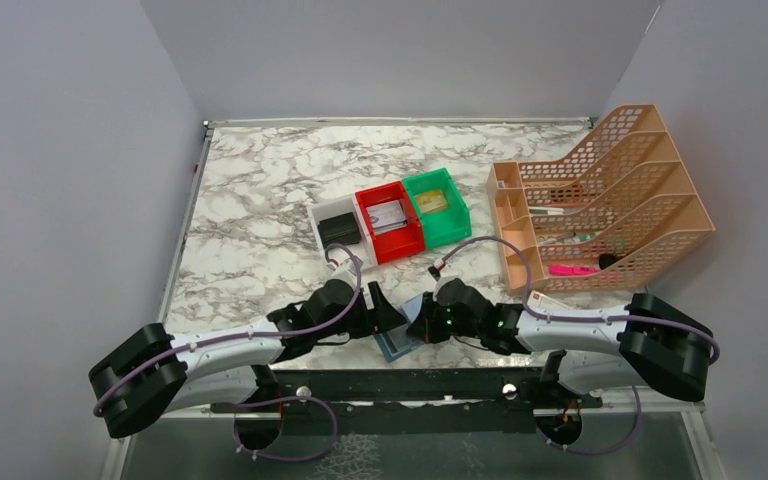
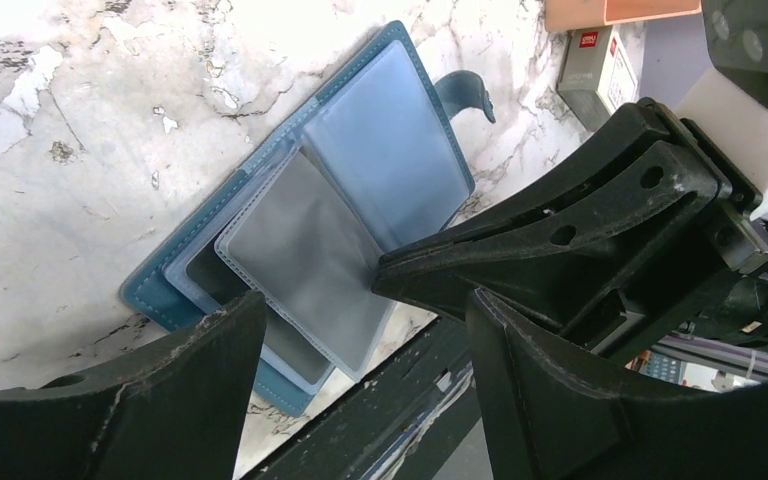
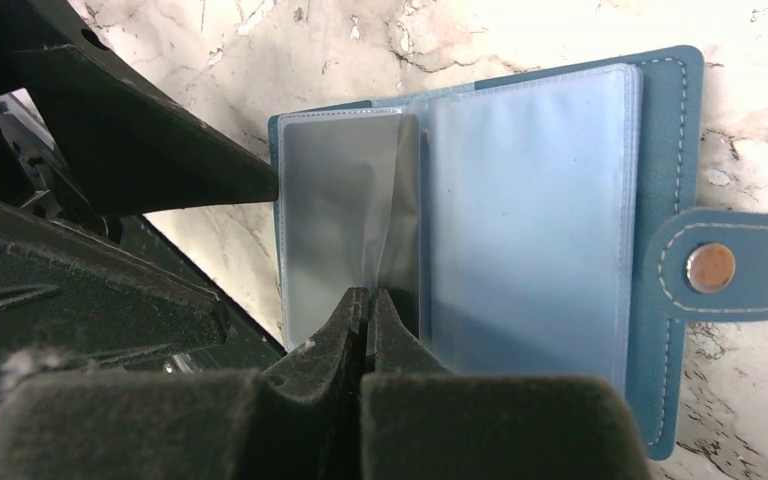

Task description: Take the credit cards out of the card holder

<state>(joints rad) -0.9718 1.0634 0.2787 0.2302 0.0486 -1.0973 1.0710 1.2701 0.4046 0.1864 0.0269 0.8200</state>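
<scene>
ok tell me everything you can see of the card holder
The card holder is a flat teal folder, leather-like with pale stitching, lying open on the marble table. A tab with a metal snap sticks out from one side. Inside are cloudy clear plastic sleeves; one stands lifted, pinched by the shut right gripper. One finger of the open left gripper hovers near another sleeve's edge. Cards cannot be made out.

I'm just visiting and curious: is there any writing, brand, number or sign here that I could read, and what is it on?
No text here can be read.
Red label on the small white box: too small and blurred to read.
Grey card in the red bin: too small to read.
Yellowish card in the green bin: too small to read.
Card holder and its snap: no writing visible.
</scene>
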